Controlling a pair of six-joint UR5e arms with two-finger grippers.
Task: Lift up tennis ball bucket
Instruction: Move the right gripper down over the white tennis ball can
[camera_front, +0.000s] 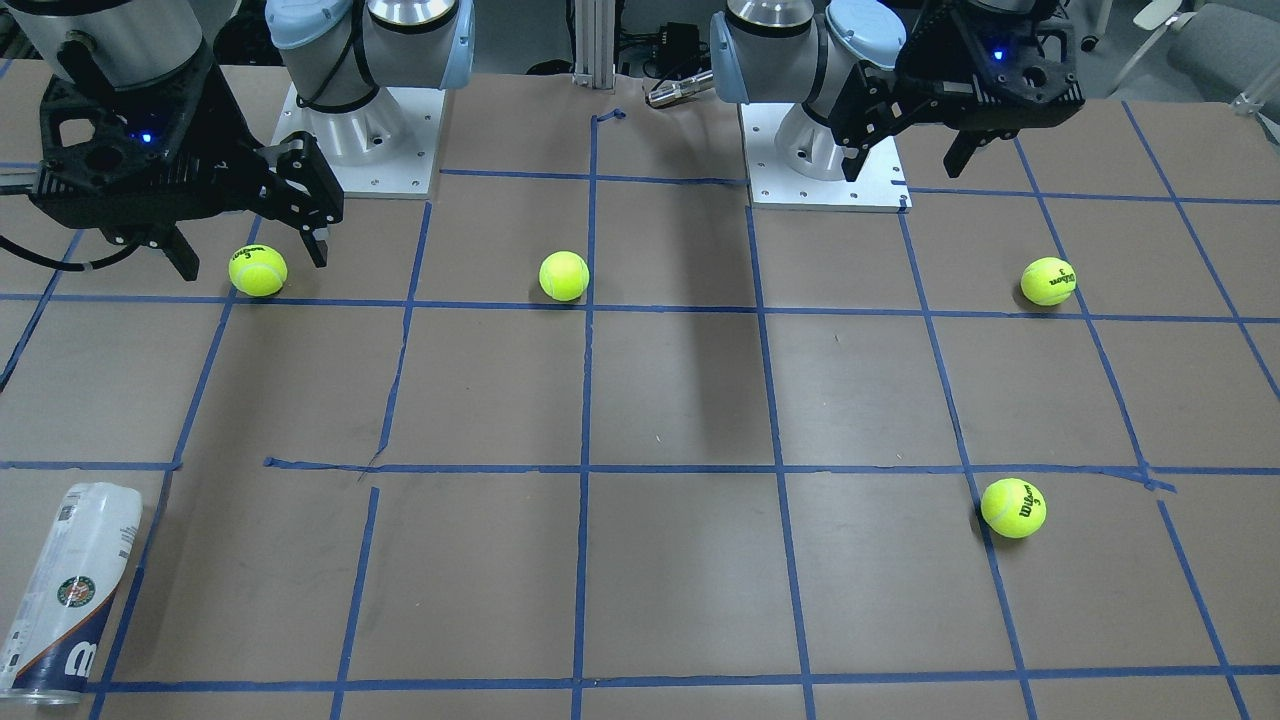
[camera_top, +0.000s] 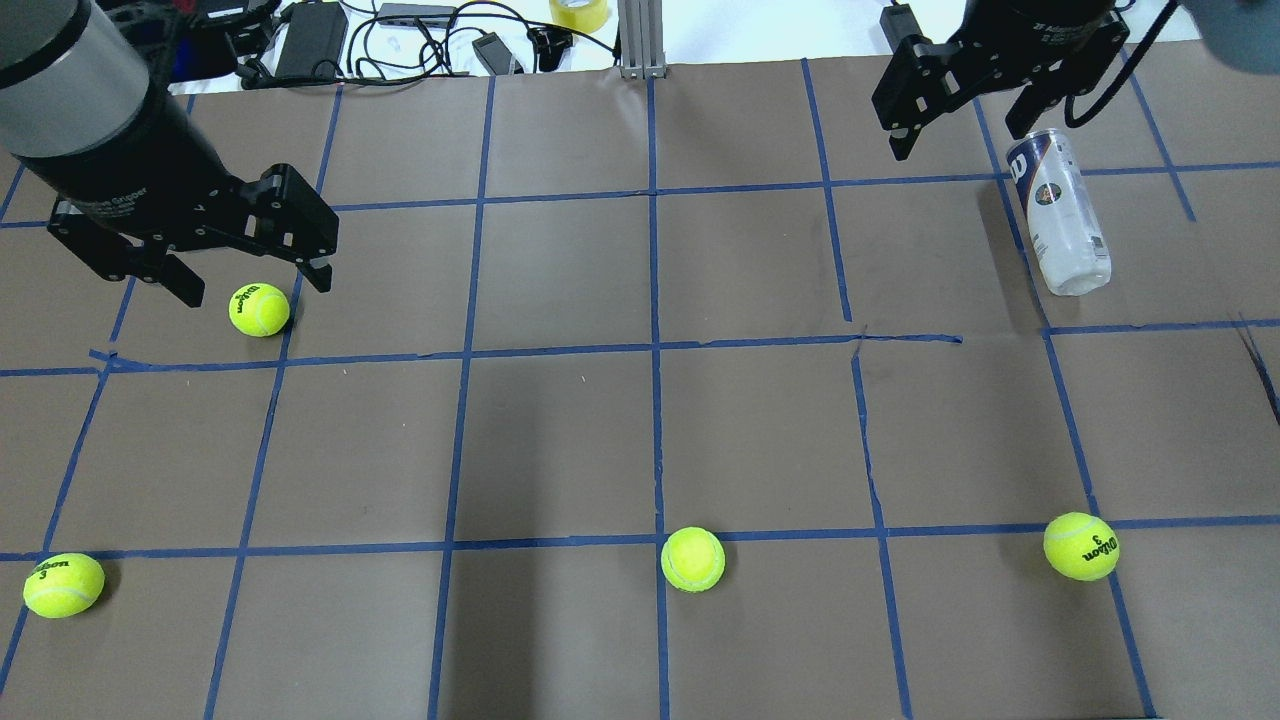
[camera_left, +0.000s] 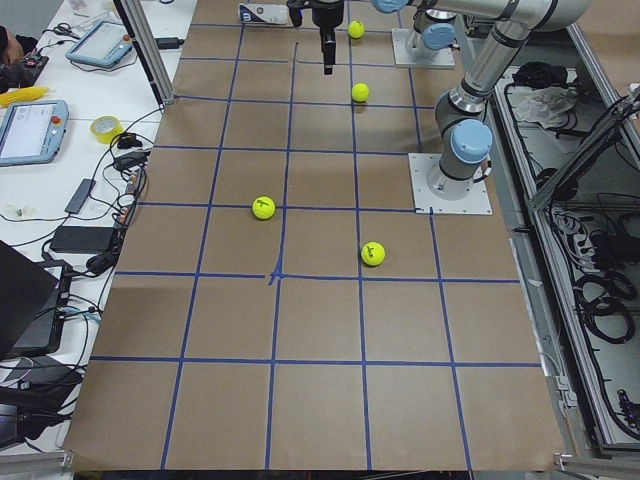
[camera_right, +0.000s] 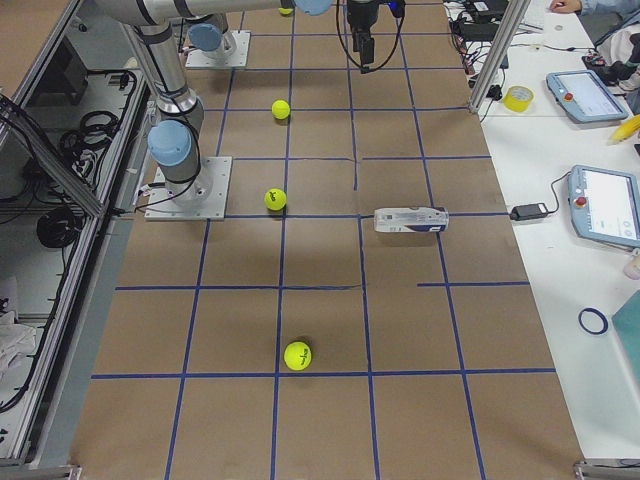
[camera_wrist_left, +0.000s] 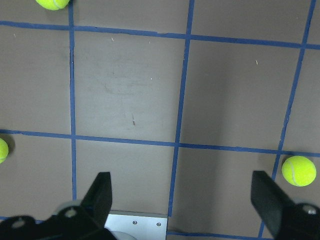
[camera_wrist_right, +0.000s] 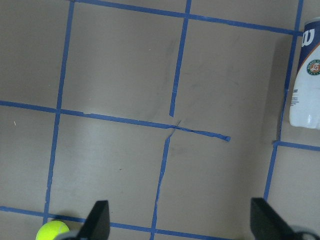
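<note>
The tennis ball bucket (camera_top: 1060, 215) lies on its side on the brown table, at the far right; it is a clear can with a white label and a navy band. It also shows in the front view (camera_front: 70, 590), the right side view (camera_right: 410, 219) and at the right edge of the right wrist view (camera_wrist_right: 308, 75). My right gripper (camera_top: 958, 140) is open and empty, held high and apart from the can; it also shows in the front view (camera_front: 252, 258). My left gripper (camera_top: 256, 288) is open and empty, high over the table's left half, and shows in the front view (camera_front: 903, 168).
Several yellow-green tennis balls lie loose on the table: one far left (camera_top: 259, 309), one near left (camera_top: 63, 584), one near the middle (camera_top: 692, 558) and one near right (camera_top: 1081, 546). Blue tape lines grid the table. Cables and tape rolls lie beyond the far edge (camera_top: 400, 30).
</note>
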